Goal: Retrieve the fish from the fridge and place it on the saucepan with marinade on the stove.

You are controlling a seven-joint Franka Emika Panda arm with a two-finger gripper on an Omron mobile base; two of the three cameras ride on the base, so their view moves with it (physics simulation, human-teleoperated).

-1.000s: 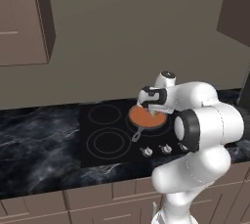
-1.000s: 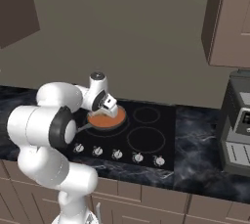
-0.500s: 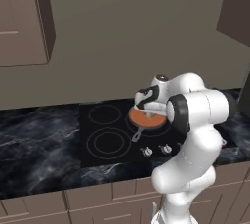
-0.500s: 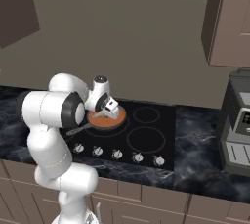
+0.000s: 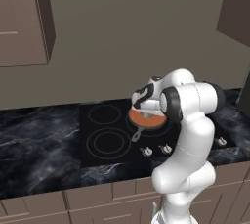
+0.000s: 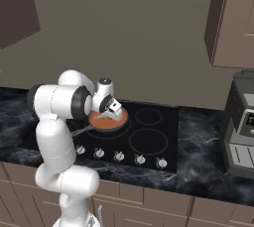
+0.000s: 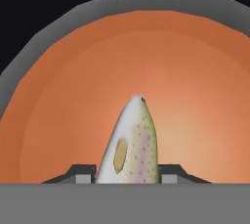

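The fish (image 7: 132,145), pale and speckled, lies between my fingertips and points out over the orange-brown marinade (image 7: 188,91) that fills the saucepan (image 7: 46,30). My gripper (image 7: 128,174) is shut on the fish, just above the liquid. From the base cameras, the gripper (image 5: 148,112) (image 6: 106,115) hangs low over the saucepan (image 5: 146,120) (image 6: 109,121), which rests on the middle ring of the black stove (image 5: 105,142) (image 6: 149,139). The pan's thin grey handle (image 5: 136,134) points toward the front. The fridge is out of view.
A row of silver knobs (image 6: 119,155) lines the stove's front edge. Dark marble counter (image 5: 34,140) stretches to the left. A grey appliance (image 6: 240,127) stands on the counter at the right. Wall cabinets (image 5: 24,17) hang above on both sides.
The arm's elbow and upper links have swung up and in. The hand has stayed low over the saucepan with the fish, drifting slightly left.
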